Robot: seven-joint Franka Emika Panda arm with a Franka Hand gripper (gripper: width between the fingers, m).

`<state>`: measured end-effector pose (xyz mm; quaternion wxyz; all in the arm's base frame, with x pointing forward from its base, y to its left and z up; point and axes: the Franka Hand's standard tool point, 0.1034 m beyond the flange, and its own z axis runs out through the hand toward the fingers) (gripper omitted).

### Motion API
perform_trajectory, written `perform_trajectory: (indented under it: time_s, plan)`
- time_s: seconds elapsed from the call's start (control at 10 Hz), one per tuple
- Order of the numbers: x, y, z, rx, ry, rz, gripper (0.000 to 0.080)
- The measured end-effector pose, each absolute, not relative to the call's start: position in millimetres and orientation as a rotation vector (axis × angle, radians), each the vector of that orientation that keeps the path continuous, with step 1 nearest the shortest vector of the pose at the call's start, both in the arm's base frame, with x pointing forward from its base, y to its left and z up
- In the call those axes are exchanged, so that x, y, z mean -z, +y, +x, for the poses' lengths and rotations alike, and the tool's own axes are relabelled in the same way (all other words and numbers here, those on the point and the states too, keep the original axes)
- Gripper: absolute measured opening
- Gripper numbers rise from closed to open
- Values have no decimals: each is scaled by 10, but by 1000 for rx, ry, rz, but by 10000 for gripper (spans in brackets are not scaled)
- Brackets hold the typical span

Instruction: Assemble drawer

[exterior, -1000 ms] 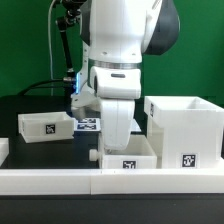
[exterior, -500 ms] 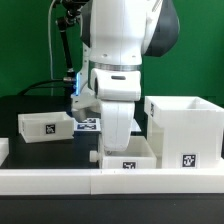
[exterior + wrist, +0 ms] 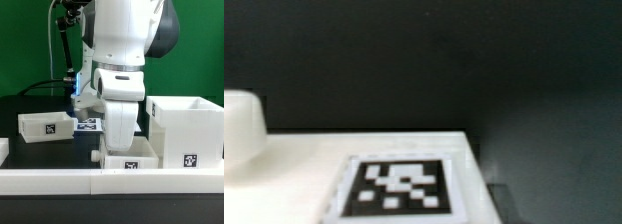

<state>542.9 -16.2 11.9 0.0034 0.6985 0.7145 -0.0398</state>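
Observation:
In the exterior view the tall white drawer shell stands at the exterior view's right with a tag on its front. One small open-top tray sits in the front middle, next to the shell. My gripper reaches down at this tray, and its fingertips are hidden behind the front wall. A second tray lies at the exterior view's left. The wrist view shows a white tagged surface close up, with no fingers in sight.
A long low white rail runs along the front edge. The marker board lies flat behind the arm. A rounded white part shows at the edge of the wrist view. The table is black.
The arm and the middle tray have shifted very slightly toward the exterior view's right, toward the shell.

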Motion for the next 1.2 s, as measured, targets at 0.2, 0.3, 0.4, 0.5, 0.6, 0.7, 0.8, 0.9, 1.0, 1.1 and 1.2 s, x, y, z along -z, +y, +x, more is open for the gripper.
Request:
perform_trajectory:
  time_s: [0.2,0.3,0.4,0.5,0.6,0.7,0.8,0.9,1.0,1.1,1.2]
  plan:
    - [-156,-183,5479,125,2233,2193,41]
    - [-176,-189,5478,129,2233,2195,41]
    - [-187,-197,5475,122,2228,2196,41]
    - [-175,-206,5453,118,2225,2198,41]
    - [-169,-207,5450,120,2225,2199,41]
    - [-165,-210,5447,121,2225,2200,41]
    - [-162,-210,5441,122,2226,2201,41]
    - [-162,-201,5414,124,2229,2201,41]
    - [-170,-171,5404,122,2234,2198,41]
    - [-170,-131,5405,119,2242,2193,41]
    - [-167,-96,5417,108,2246,2186,41]
